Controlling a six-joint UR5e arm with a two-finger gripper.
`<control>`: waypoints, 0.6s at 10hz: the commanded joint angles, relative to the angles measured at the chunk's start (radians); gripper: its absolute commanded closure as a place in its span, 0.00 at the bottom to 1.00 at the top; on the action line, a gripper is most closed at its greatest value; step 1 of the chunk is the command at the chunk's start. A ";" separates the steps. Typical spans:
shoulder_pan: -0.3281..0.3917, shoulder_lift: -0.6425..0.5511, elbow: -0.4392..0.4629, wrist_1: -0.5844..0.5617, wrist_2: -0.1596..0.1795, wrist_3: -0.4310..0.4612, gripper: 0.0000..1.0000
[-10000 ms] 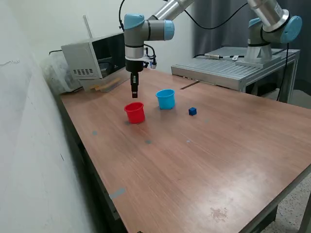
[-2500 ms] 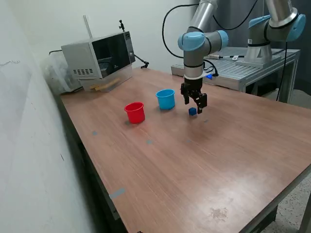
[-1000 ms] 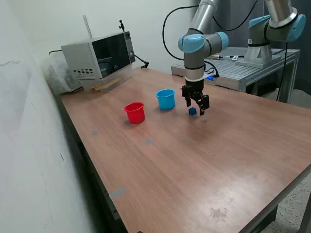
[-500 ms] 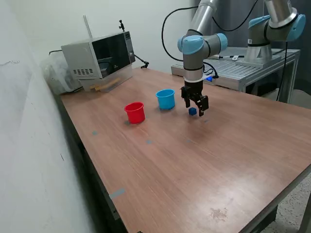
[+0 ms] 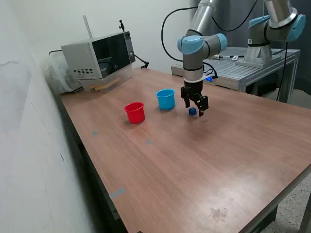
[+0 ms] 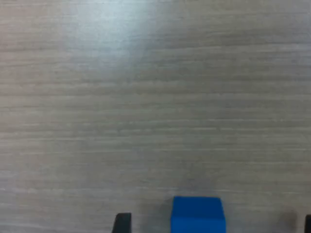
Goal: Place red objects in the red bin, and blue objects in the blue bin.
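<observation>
My gripper [image 5: 196,106] is black; in the wrist view my fingertips [image 6: 122,224] show as dark, nearly black tips at the lower edge of the frame. The cube [image 5: 193,111] at centre frame is dark blue, a saturated uniform blue in the wrist view [image 6: 198,215]. The cup [image 5: 165,99] left of it is light blue; the cup [image 5: 134,112] further left is red. The table [image 5: 204,165] is reddish-brown with fine wood grain, and reads paler grey-brown with straight horizontal streaks in the wrist view. My arm [image 5: 194,58] is silver-grey with light blue joint caps. The microwave [image 5: 97,57] at upper left is off-white with a black door.
</observation>
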 commanded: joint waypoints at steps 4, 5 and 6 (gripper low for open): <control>0.000 -0.001 0.001 0.000 -0.001 -0.018 0.00; -0.002 -0.002 0.001 0.000 -0.002 -0.018 0.00; -0.005 -0.002 0.000 0.000 0.000 -0.018 0.00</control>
